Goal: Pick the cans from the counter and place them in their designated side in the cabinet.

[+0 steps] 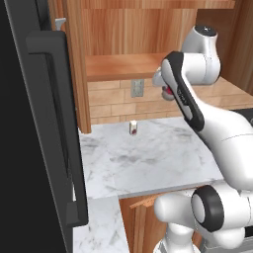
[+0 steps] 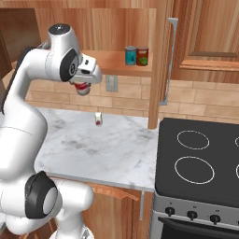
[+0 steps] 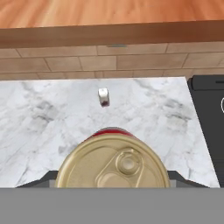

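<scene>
The gripper [image 2: 82,87] is clamped on a red can [image 3: 113,168] above the counter [image 2: 93,154], while 2 cans [image 2: 137,56] stand at the cabinet shelf's right end.

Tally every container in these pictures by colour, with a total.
Teal-blue can on the cabinet shelf: 1
Dark red can beside it: 1
Red can in the gripper: 1
White container on the counter: 1
Total: 4

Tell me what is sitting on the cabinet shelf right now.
On the cabinet shelf, two cans stand upright side by side near its right end: a teal-blue can and a dark red can. The arm covers the shelf's left part.
</scene>
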